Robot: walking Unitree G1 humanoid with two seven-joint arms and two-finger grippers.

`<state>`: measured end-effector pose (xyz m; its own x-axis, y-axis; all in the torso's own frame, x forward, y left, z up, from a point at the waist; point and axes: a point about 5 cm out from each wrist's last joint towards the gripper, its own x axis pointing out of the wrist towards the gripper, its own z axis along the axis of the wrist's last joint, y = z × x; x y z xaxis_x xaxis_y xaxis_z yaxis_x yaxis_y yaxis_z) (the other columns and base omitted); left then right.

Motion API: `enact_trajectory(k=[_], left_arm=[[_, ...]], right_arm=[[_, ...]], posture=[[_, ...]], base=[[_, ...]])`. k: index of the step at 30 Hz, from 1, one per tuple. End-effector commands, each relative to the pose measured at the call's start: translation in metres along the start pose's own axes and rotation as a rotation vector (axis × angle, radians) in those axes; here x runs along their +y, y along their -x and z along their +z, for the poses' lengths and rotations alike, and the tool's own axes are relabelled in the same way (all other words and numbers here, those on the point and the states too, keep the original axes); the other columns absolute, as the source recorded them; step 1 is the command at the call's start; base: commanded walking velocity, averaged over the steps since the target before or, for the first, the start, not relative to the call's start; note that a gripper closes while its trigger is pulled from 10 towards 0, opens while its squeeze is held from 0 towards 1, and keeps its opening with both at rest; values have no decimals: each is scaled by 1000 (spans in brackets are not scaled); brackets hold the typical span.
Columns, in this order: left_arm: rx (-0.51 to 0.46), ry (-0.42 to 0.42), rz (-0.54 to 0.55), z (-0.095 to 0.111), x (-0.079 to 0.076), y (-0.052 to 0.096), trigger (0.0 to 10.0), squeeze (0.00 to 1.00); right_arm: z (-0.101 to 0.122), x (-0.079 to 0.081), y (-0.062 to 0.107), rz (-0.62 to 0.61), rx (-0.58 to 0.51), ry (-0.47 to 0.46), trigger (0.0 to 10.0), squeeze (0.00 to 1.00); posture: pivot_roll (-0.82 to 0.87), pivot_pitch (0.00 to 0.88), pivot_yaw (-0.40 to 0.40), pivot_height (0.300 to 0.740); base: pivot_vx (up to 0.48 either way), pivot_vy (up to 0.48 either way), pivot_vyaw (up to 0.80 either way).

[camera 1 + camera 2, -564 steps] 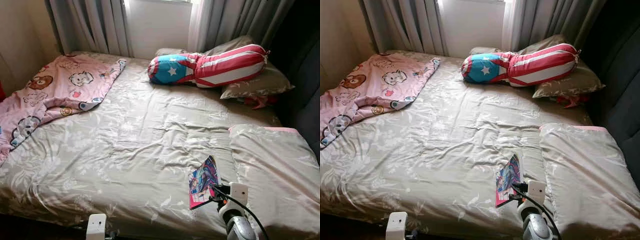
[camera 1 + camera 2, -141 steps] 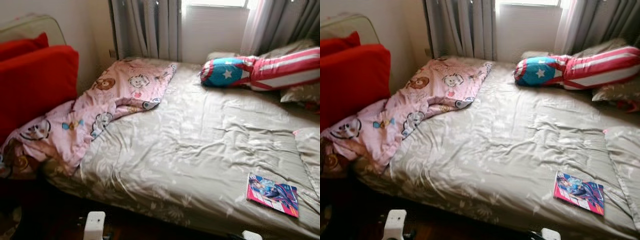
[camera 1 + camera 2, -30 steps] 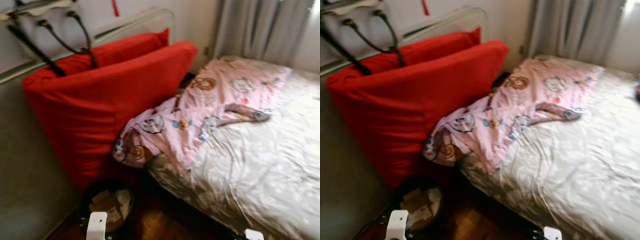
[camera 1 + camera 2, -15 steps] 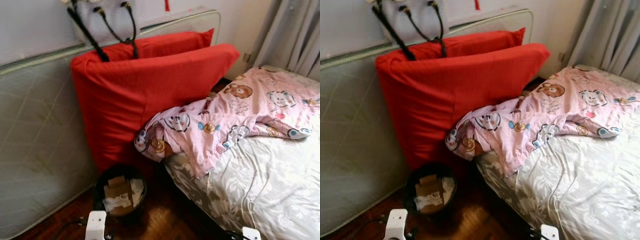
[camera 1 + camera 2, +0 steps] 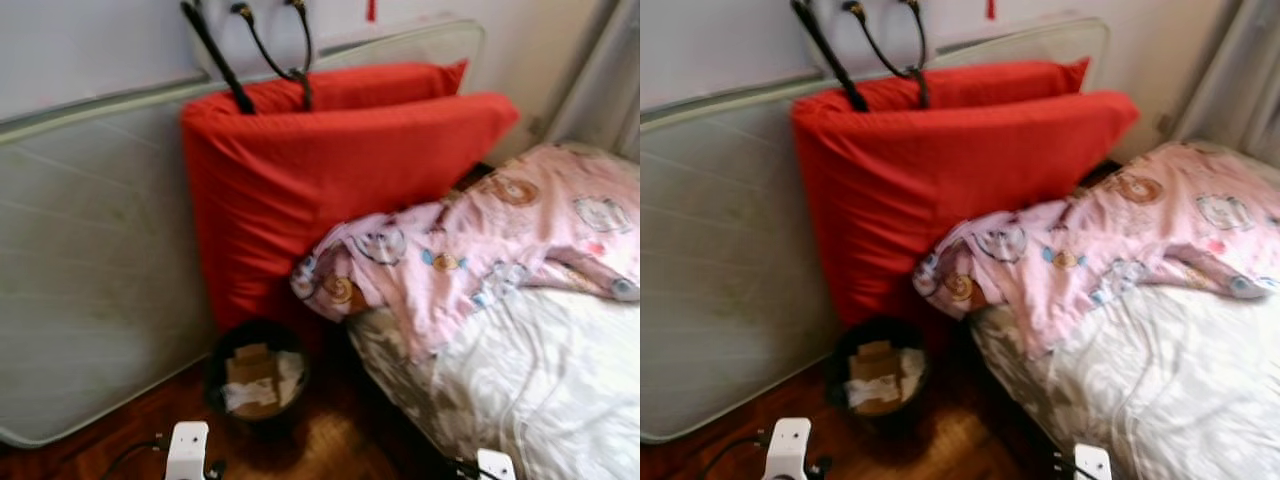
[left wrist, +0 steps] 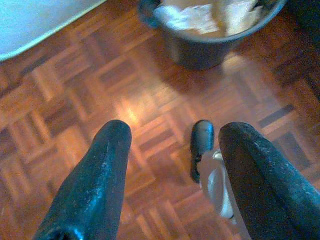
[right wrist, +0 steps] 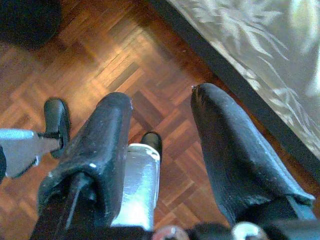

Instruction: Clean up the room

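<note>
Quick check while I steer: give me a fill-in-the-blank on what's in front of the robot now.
1. The big cushion leaning by the grey mattress is coloured ____.
2. The round black bin stands on the ____ parquet floor.
3. The cartoon-print blanket hanging off the bed is coloured ____.
4. The left gripper hangs over the floor with its fingers ____.

Missing words: red; wooden; pink; open

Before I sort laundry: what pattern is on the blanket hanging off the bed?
Pink with cartoon animals on the blanket; the right eye view shows it best.
</note>
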<state>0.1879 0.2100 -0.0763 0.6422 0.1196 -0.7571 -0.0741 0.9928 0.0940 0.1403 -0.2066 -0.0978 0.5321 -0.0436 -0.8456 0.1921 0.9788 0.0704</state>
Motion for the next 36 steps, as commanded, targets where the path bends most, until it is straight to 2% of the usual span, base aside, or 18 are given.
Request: enact_trajectory(k=[1, 29, 36], left_arm=[[11, 3, 3, -2, 2, 0, 10000, 0], [3, 10, -6, 0, -2, 0, 10000, 0], [2, 10, -6, 1, -3, 0, 10000, 0]], right_arm=[[1, 2, -1, 0, -3, -9, 10000, 0], [1, -1, 0, -31, -7, -33, 10000, 0], [1, -1, 0, -34, -3, -25, 10000, 0]], posture=[[-10, 0, -19, 740], [-8, 0, -28, 740], [-7, 0, -29, 740]], base=[[0, 0, 0], [0, 0, 0], [0, 0, -791]])
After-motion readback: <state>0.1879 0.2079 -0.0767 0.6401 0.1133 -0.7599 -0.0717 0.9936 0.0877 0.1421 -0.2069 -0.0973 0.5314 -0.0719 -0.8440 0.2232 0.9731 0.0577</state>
